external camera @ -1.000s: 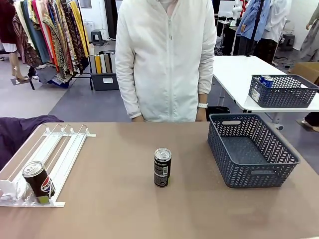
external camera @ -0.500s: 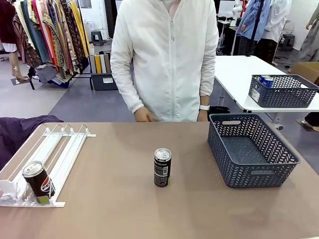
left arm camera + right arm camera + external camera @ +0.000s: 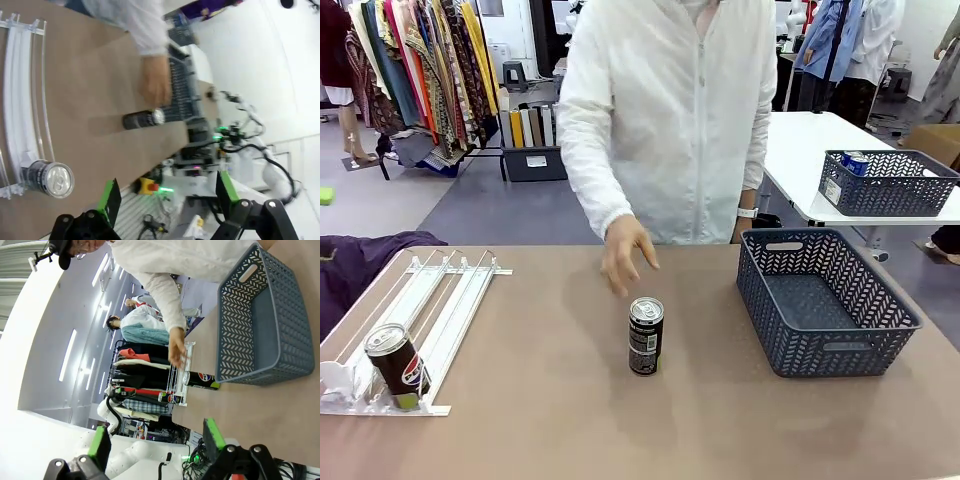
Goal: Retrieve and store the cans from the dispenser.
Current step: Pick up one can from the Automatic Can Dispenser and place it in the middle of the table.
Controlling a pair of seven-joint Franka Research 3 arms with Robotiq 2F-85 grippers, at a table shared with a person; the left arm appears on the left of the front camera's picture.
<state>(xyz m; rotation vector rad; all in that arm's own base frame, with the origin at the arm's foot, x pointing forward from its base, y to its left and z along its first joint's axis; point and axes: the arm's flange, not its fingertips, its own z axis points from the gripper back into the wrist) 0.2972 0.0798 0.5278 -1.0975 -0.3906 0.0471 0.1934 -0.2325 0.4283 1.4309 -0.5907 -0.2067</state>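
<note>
left gripper (image 3: 167,192) jaws spread wide, nothing between them, moving off the table. right gripper (image 3: 156,440) same: spread and empty. black can (image 3: 646,336) stands upright mid-table, apart from the grey basket (image 3: 760,290), which looks empty. second can (image 3: 398,366) sits at the near end of the dispenser (image 3: 445,290) against the stops, leaning with the slope. person's hand (image 3: 625,255) hangs just behind and above the black can. main risk: an arm sent for that can now shares space with the hand, so contact or a pinch. wait for it to clear. next risk: the can is tall and narrow, so an off-centre approach with one pad landing first tips it and it rolls across the table (image 3: 540,420). dispenser can: a grab squared to the table instead of to its lean could snag a rail.
</note>
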